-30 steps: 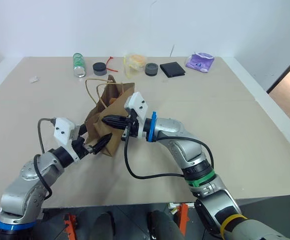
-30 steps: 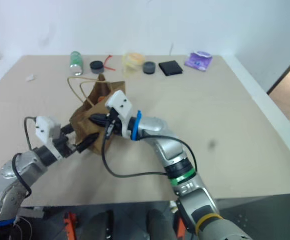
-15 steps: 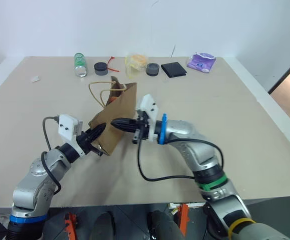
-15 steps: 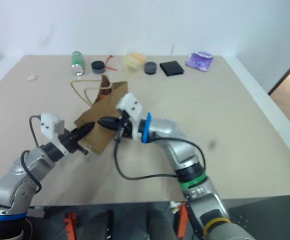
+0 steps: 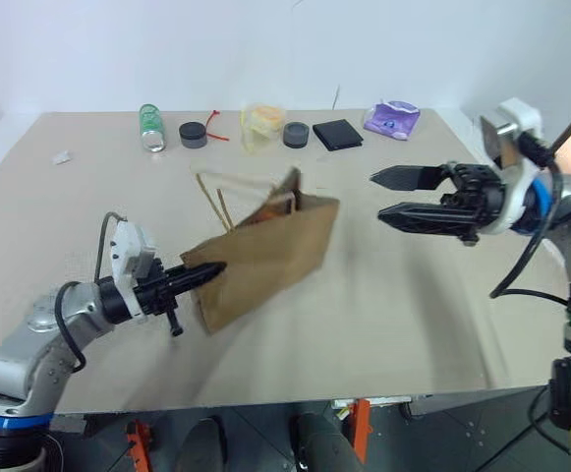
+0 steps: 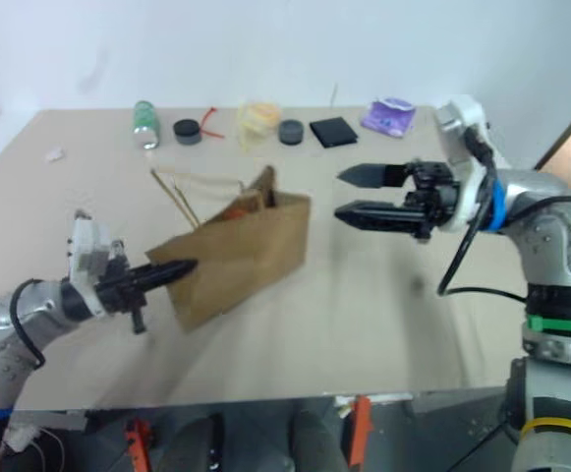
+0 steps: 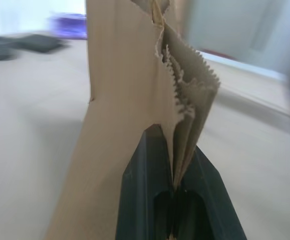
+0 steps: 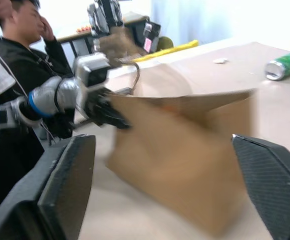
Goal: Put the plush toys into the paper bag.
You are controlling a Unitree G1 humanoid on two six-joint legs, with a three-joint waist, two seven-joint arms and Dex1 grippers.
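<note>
Brown paper bag [image 5: 265, 258] with tan loop handles is tilting, its edge pinched by the left gripper [image 5: 206, 272]. Right gripper [image 5: 388, 195] is hanging well apart, fingers spread wide.

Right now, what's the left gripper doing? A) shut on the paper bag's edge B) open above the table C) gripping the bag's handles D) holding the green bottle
A: the left gripper is pinched shut on the paper bag at its edge, which the left wrist view shows clamped between the fingers.
</note>
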